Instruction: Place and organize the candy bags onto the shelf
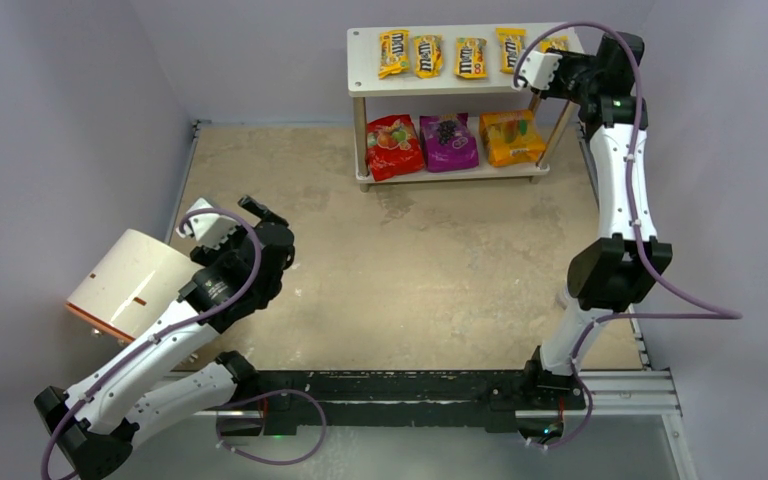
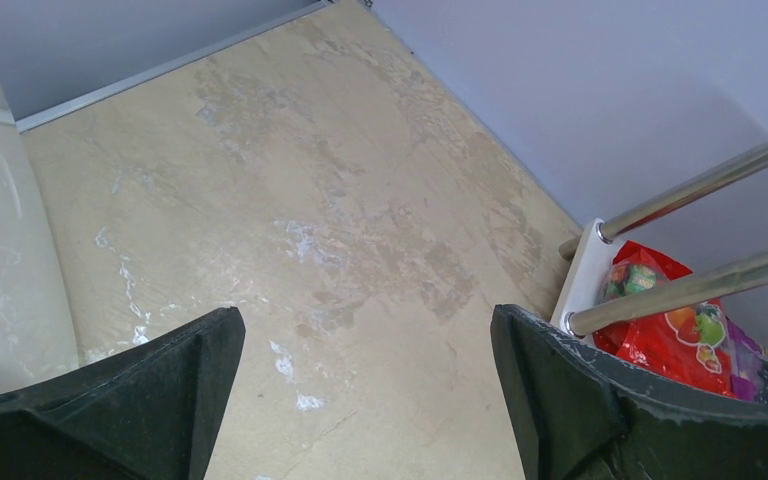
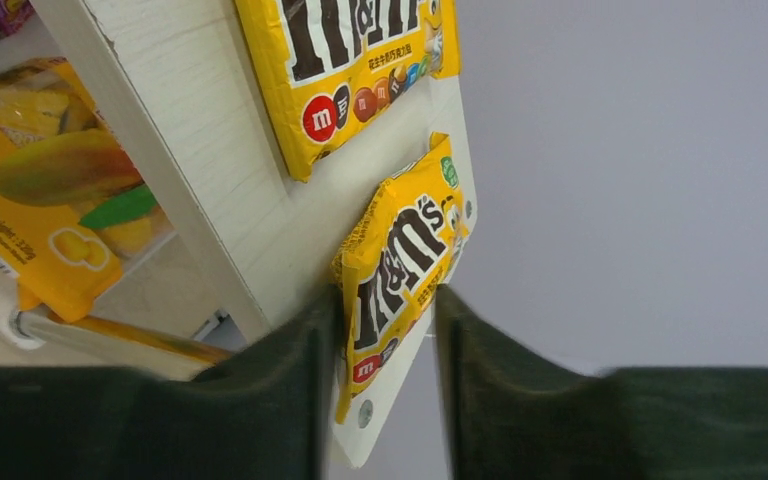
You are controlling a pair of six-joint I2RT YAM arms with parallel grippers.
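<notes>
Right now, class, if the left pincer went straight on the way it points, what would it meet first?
Judging by its wrist view, the open left pincer points nearly level over bare table, so probably the back wall first. The shelf sits off to the right of that line; depth is uncertain.

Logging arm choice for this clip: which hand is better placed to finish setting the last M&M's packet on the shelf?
Right. The right hand straddles the last M&M's packet at the shelf's top corner; the left hand is open over bare table, far away.

The right gripper (image 3: 385,390) straddled the end M&M's packet (image 3: 400,275) at the shelf's (image 3: 230,220) top corner; 4 more packets (image 1: 449,53) lay leftward, 3 pouches (image 1: 448,142) on the tier below.
</notes>
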